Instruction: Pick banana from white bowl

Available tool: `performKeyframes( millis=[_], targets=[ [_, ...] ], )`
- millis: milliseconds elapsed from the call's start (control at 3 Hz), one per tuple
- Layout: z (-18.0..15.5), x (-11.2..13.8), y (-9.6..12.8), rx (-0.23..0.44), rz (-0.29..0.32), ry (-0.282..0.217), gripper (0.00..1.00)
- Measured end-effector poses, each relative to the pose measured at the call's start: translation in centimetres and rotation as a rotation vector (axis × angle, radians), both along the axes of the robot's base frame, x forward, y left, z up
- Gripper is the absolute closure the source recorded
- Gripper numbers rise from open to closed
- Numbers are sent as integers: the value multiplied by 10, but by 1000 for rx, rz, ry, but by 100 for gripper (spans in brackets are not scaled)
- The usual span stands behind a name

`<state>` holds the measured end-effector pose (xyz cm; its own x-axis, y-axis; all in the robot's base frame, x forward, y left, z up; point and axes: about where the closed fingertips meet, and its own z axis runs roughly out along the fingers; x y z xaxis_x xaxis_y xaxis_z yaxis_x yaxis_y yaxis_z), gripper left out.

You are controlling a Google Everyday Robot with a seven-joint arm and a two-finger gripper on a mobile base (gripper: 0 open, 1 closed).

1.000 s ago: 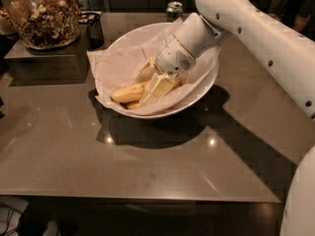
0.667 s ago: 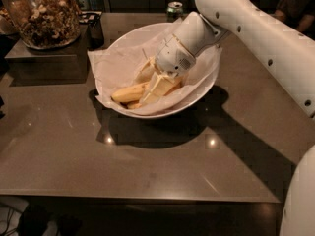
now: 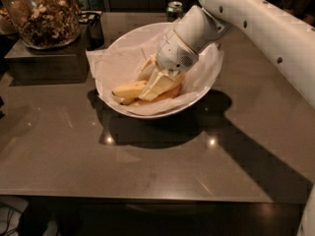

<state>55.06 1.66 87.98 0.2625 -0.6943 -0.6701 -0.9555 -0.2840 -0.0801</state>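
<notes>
The white bowl [image 3: 118,45], lined with crinkled white paper, stands on the dark table, tipped a little toward the front. Bananas lie in its lower part. The bright yellow banana [image 3: 129,89] lies at the left of the pile. An orange-tinted banana [image 3: 168,93] lies under it to the right, and a paler one [image 3: 146,69] lies behind. My gripper [image 3: 158,81] reaches down into the bowl from the upper right, its tip among the bananas and touching the yellow one's right end. Its white wrist [image 3: 184,43] hides the middle of the bowl.
A large glass jar of nuts [image 3: 44,16] stands on a dark box [image 3: 44,60] at the back left, with a dark holder [image 3: 95,28] beside it. A can [image 3: 174,8] stands behind the bowl. My white arm [image 3: 266,33] crosses the right side.
</notes>
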Motion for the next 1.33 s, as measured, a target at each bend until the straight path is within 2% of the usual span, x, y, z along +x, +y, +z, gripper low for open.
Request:
performKeyframes(
  millis=[667, 1000, 1333],
  targets=[
    [32, -8, -14, -71, -57, -83, 100],
    [50, -18, -24, -142, -92, -113, 100],
    [74, -36, -33, -181, -124, -141, 100]
  ],
)
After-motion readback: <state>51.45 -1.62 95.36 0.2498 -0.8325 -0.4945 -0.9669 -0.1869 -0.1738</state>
